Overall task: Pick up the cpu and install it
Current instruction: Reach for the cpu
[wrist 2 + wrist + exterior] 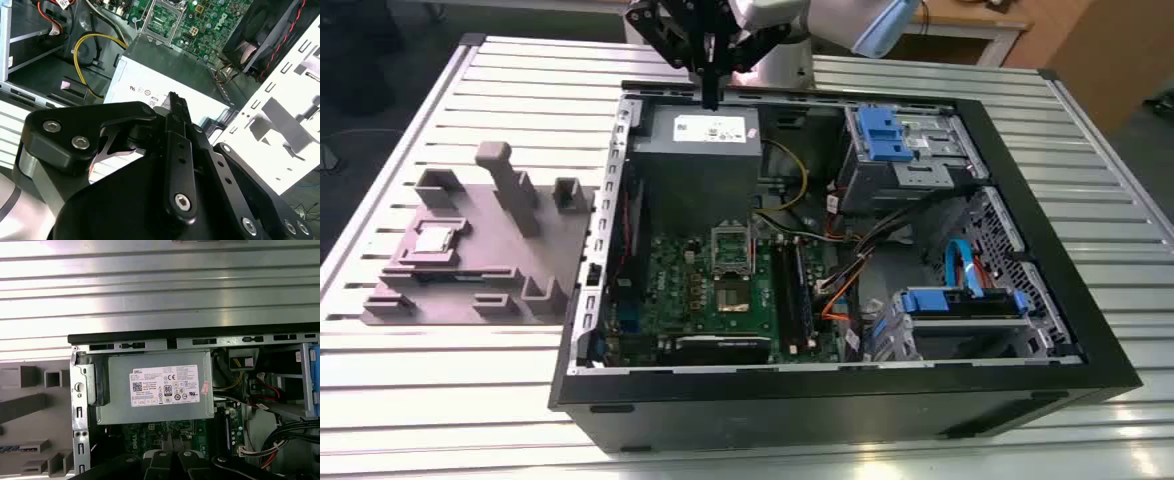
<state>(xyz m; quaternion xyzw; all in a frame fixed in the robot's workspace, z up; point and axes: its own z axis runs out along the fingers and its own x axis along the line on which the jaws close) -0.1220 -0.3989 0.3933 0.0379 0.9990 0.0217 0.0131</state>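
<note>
**Figure. Reach toward the pick, hand empty.** The gripper [711,98] hangs above the far edge of the open computer case [854,395]. Its 2 fingers are pressed together with nothing between them. Directly under the fingertips sits the grey box with the white label [155,387], which is not your target. The cpu [434,238] lies well away from the hand, outside the case toward the exterior view's left. It sits flat in a recess of the grey holder [520,290] on the slatted table [454,400]. The green board [680,285] and its open socket [736,296] lie past the labelled box from the hand, deeper in the case.

What this step seems to call for:
1. Rise clear of the case wall before you travel sideways, since the fingertips hang close above the box.
2. Spread the fingers while you are high above the holder, not down at the chip.
3. Come straight down onto the cpu, because upright posts [500,175] stand on the holder near it and a slanted approach risks a knock.
4. Take the chip by 2 opposite edges, lightly and level, because it looks thin and sits low.

You cannot tell from here how much room the recess leaves for the fingertips.
</note>
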